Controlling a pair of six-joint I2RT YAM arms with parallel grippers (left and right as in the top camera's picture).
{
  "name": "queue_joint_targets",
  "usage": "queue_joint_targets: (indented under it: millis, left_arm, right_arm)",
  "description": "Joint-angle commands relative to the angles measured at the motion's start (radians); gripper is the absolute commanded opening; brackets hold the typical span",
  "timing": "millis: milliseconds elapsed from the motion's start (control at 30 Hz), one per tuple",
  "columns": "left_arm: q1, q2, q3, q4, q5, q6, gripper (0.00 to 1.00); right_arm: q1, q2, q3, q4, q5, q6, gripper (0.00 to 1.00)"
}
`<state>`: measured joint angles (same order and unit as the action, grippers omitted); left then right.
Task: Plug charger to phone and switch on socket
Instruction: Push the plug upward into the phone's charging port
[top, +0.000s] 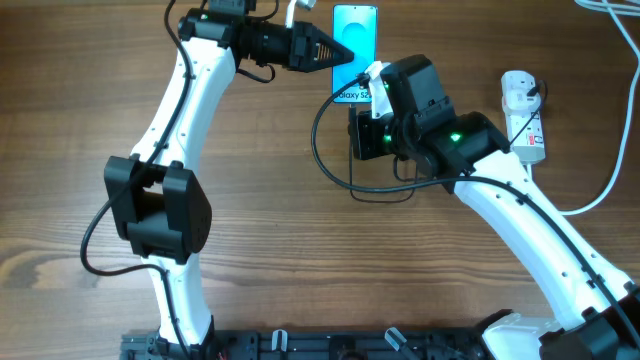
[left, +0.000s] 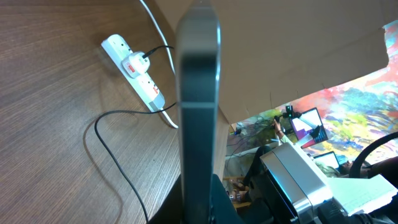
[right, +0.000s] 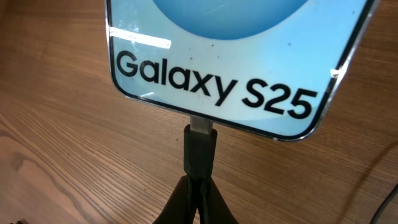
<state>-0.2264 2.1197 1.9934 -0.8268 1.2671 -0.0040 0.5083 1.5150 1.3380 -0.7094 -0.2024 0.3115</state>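
Note:
The phone (top: 355, 40), turquoise screen with "Galaxy S25" text, is at the table's far middle, held edge-on between the fingers of my left gripper (top: 338, 55); in the left wrist view its thin edge (left: 199, 93) stands upright. My right gripper (right: 199, 196) is shut on the charger's dark connector (right: 199, 155), whose metal tip touches the phone's bottom port (right: 202, 127). The thin black cable (top: 325, 160) loops on the table to the white socket (top: 522, 115) at the right, also in the left wrist view (left: 134, 68).
A thicker white cable (top: 615, 150) runs from the socket off the right edge. Both arms cross the wooden table (top: 300, 260). A black rail lies along the near edge (top: 300, 345).

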Motion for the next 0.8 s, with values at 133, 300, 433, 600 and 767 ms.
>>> queue_joint_targets:
  millis: [133,300,433,600,767]
  left_arm:
    - [-0.002,-0.041,0.019,-0.001,0.053,0.023,0.04]
    - [-0.002,-0.041,0.019,-0.001,0.053,0.023,0.04]
    - [-0.002,-0.041,0.019,-0.002,0.053,0.023,0.04]
    - [-0.002,-0.041,0.019,-0.002,0.052,0.023,0.04]
    - [-0.002,-0.041,0.019,-0.002,0.052,0.023,0.04]
  right_arm:
    - [0.003,0.008,0.012,0.010,-0.012,-0.024,0.04]
    - [0.003,0.014,0.012,0.006,-0.008,-0.020,0.04]
    - [0.003,0.021,0.012,0.012,0.003,-0.020,0.04]
    - [0.003,0.019,0.020,0.012,0.030,-0.020,0.04]
    - [0.003,0.014,0.053,0.006,0.035,-0.023,0.04]
